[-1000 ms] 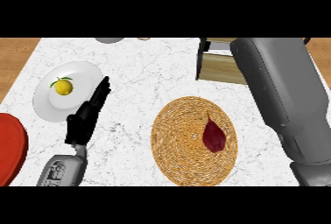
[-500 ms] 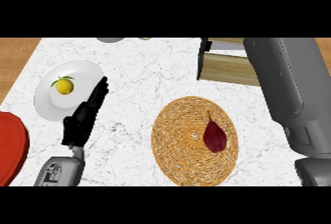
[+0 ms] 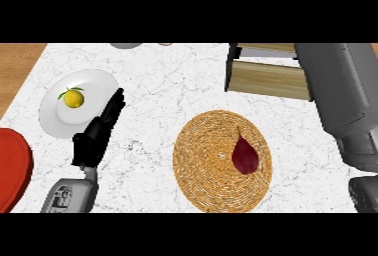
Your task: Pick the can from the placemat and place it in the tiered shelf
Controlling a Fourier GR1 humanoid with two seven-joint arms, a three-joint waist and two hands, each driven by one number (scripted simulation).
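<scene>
Readable text: none on anything in the head view.
Placemat (image 3: pixel 221 155): plain woven straw, no lettering.
Dark red thing on the placemat (image 3: pixel 245 154): no label or brand shows; it is teardrop-shaped, like a pear, not a can.
Tiered shelf (image 3: pixel 267 80) at the counter's far right edge: bare wood, no sign.
White plate (image 3: pixel 55 112) near the left edge: no mark or number.
Left hand (image 3: pixel 97 135): plain black, no marking.
</scene>
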